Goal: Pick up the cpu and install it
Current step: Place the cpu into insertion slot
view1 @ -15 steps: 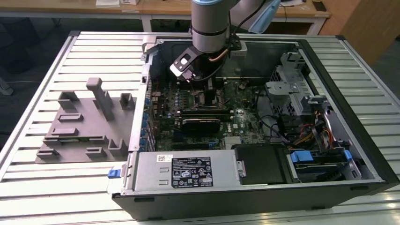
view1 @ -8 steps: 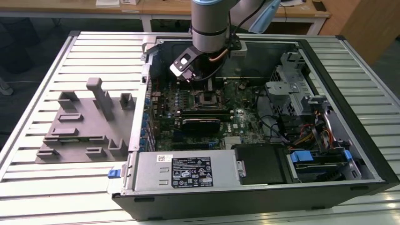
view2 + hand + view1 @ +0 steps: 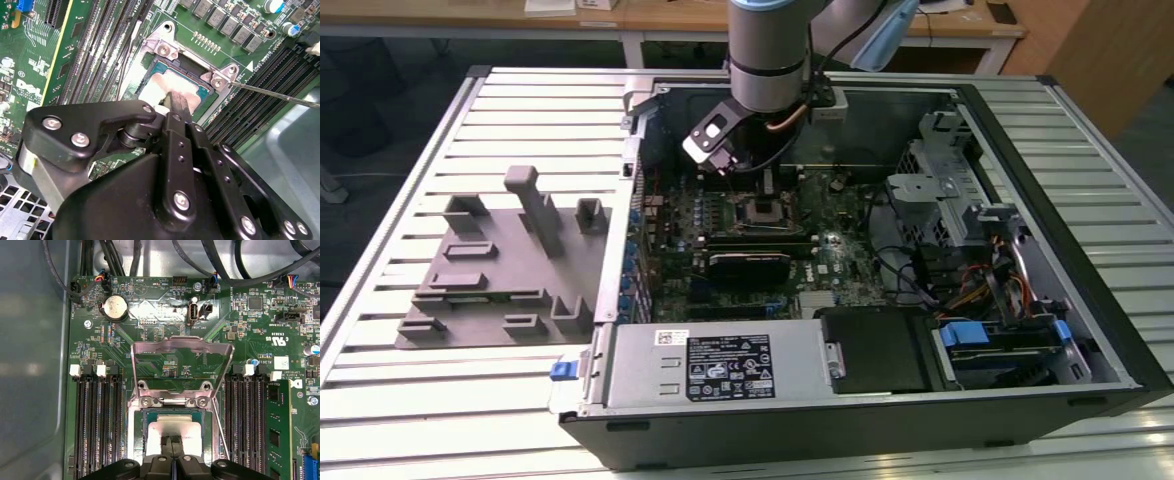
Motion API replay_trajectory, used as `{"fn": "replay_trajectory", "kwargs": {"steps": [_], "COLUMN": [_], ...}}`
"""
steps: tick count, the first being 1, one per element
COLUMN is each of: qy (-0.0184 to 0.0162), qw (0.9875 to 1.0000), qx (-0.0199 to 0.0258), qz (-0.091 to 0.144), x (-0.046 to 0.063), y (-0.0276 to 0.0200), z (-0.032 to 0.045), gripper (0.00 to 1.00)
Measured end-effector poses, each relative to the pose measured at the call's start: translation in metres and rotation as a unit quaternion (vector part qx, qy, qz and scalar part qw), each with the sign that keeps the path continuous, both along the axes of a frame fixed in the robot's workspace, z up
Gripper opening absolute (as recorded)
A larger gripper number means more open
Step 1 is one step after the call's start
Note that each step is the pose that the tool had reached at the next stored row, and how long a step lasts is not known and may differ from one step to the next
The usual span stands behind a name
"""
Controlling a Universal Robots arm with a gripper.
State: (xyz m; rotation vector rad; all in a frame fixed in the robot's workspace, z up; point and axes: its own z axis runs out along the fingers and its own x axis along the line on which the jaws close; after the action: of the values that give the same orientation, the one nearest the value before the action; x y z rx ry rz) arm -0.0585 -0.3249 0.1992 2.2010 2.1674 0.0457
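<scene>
Cpu [image 3: 159, 434] lies flat in the socket [image 3: 761, 212] on the motherboard [image 3: 720, 285], its pale metal top [image 3: 152, 87] showing in both wrist views with a green edge around it. The gripper [image 3: 173, 441] stands directly over it with its two fingers [image 3: 179, 102] drawn close together, only a thin seam between them, and their tips sit at the middle of the chip's top; whether they press on it cannot be told. Across the exterior view from its left: grey fixture blocks [image 3: 494, 270] rest on the slatted metal table [image 3: 394, 160], just beside the open computer case [image 3: 854, 440], which lies on its side. Inside the case the arm [image 3: 767, 50] reaches down over the socket. In the first wrist view, memory slots [image 3: 97, 425] flank the socket on both sides, the metal load plate [image 3: 182, 347] is swung up and open behind the chip, and the thin lever [image 3: 220, 432] stands free beside the socket frame. Towards the exterior view's right, a metal drive cage [image 3: 941, 185] and a bundle of coloured cables [image 3: 974, 290] fill the case's far end
</scene>
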Motion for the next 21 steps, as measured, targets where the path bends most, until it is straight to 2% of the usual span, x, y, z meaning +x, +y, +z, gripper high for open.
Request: {"fn": "replay_trajectory", "kwargs": {"steps": [14, 21], "qy": [0.0001, -0.0007], "qw": [1.0, 1.0], "qx": [-0.0001, 0.0008], "qz": [-0.004, -0.004], "x": [0.0, 0.0002], "y": [0.0, 0.0003], "z": [-0.0018, -0.0002], "gripper": [0.11, 0.11]}}
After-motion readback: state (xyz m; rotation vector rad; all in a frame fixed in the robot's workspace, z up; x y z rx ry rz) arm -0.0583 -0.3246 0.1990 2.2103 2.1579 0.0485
